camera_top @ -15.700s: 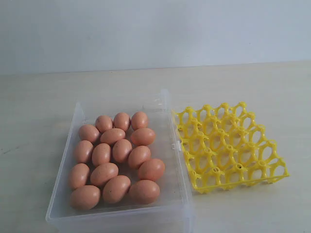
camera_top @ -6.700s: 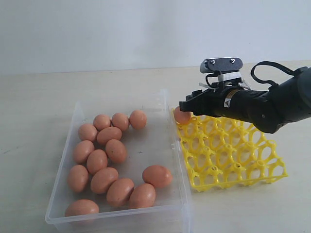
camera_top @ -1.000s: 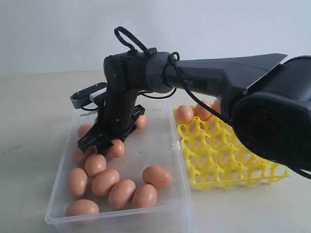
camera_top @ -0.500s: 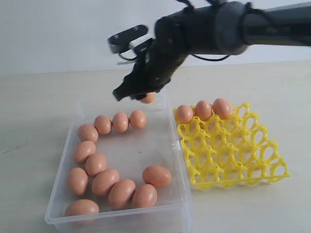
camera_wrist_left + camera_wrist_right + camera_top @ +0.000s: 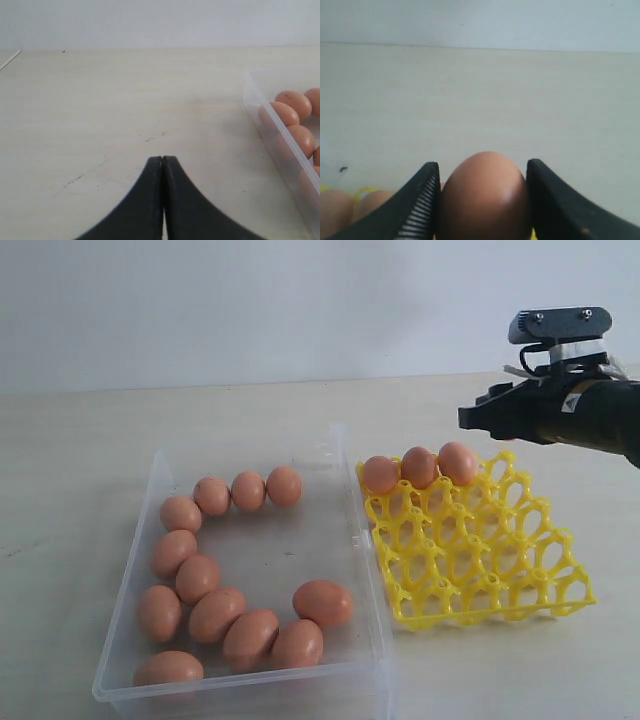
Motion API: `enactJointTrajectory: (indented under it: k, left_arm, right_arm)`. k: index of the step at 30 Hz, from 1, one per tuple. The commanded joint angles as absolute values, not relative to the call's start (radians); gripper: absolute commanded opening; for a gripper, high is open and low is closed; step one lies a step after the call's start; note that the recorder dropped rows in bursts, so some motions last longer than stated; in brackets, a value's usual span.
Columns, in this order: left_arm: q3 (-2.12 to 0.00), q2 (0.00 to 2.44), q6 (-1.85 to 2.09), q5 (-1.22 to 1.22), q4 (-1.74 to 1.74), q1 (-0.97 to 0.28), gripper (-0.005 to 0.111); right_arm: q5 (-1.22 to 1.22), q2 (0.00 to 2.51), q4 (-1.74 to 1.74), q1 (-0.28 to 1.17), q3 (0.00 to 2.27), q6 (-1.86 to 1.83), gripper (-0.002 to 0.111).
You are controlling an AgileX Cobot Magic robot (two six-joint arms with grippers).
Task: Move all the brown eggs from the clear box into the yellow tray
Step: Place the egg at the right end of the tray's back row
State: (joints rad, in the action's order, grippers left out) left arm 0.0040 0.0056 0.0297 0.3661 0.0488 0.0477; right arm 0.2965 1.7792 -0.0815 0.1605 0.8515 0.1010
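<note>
Egg point(image 5: 484, 195) in right gripper point(image 5: 482, 167), hidden in exterior view

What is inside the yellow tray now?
Three brown eggs sit in the far row of the yellow tray; the other cells are empty. The cells hide the eggs' lower parts.

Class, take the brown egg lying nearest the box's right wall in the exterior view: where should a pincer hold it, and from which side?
Come down from above onto that egg, closing across its narrow middle. It lies on its side, long axis left-right, bare box floor behind; a neighbouring egg crowds its front-left, so probably favour the right half.
</note>
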Motion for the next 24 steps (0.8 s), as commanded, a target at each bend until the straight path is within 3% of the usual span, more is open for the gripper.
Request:
enactJointTrajectory:
  k: [1,8,24]
  left_arm:
    - [0.000,0.000,0.030,0.354,0.054,0.039,0.000]
    - [0.000,0.000,0.030,0.354,0.054,0.039,0.000]
    - [0.000,0.000,0.030,0.354,0.054,0.039,0.000]
  right_arm:
    - [0.332,1.826,-0.080,0.127,0.846,0.094,0.000]
    - [0.395,1.905,-0.081,0.125,0.846,0.097,0.001]
    - [0.388,2.009,-0.088,0.125,0.955,0.128,0.029]
